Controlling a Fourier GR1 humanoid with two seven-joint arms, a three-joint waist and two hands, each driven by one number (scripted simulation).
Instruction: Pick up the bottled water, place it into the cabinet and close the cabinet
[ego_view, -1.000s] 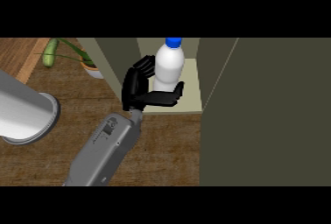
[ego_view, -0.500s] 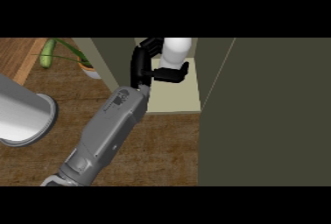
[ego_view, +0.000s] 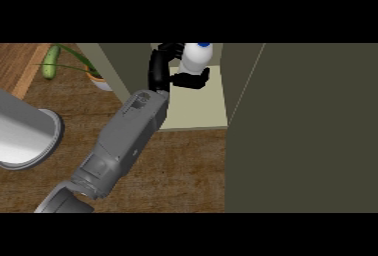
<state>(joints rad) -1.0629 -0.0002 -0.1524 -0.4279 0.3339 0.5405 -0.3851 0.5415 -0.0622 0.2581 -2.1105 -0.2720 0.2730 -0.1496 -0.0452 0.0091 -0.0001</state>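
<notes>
The bottled water (ego_view: 196, 62), white with a blue cap, stands upright deep inside the cabinet, over its pale shelf floor (ego_view: 196, 110). My left hand (ego_view: 158, 67) is shut on the bottle from the left. Its fingers curl round the far side and the thumb crosses the near side. The grey forearm (ego_view: 125, 140) stretches from the lower left into the cabinet opening. The cabinet door (ego_view: 303, 130), a dark olive panel, stands open and fills the right of the view. My right hand does not show.
A large grey cylinder (ego_view: 22, 135) juts in from the left edge, beside my forearm. A potted plant (ego_view: 100, 80) with long green leaves stands left of the cabinet. The wooden counter (ego_view: 184, 170) runs in front of the cabinet.
My left arm has stretched forward and carried the bottle from the shelf's front to deeper inside the cabinet. In the last half second it has hardly moved.
</notes>
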